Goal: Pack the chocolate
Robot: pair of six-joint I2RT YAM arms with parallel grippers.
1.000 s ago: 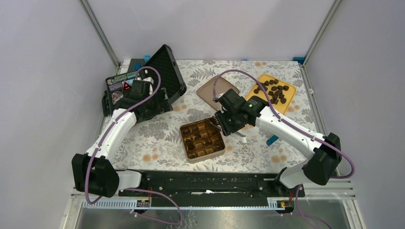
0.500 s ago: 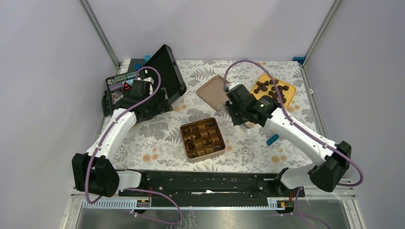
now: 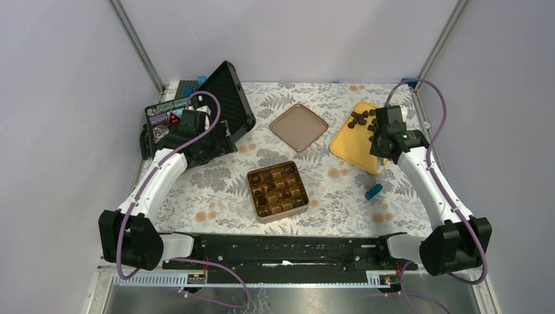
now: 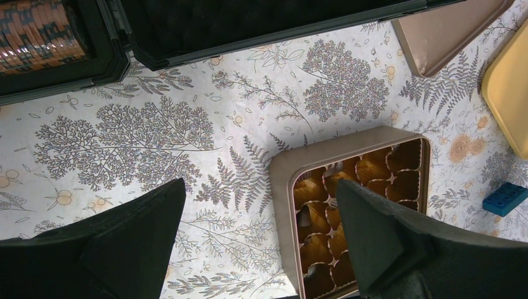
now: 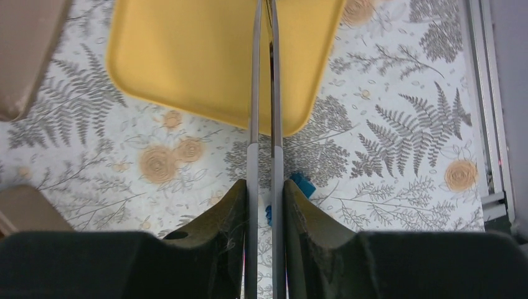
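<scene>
Yellow is the tray (image 3: pixel 350 147) at the far right of the flowery cloth (image 3: pixel 216 190). The chocolate (image 3: pixel 362 119) lies at its far end. The pieces are small, dark, roundish bits, almost black and not shiny. The right arm hangs over the tray and hides part of the pile from above.

More dark pieces sit in some of the little boxes of the golden-brown tin (image 3: pixel 277 191) in the middle of the table. Other boxes in it look bare. The flat brown lid (image 3: pixel 299 126) lies apart from the tin, farther back. A blue block (image 3: pixel 374 191) lies near the tray's near edge.

The right gripper (image 5: pixel 266 184) is squeezed onto thin metal tweezers (image 5: pixel 252 93). They reach out over a bare part of the tray, and their tips run off the top of the wrist picture. The two blades are very close together.

The left gripper (image 4: pixel 258 187) holds nothing, and its fingers stand wide apart above the cloth, beside the tin's corner. Behind it is an open black case (image 3: pixel 226 98). It has a sticker with a red triangle (image 3: pixel 173 118) (the writing is too small to read).
</scene>
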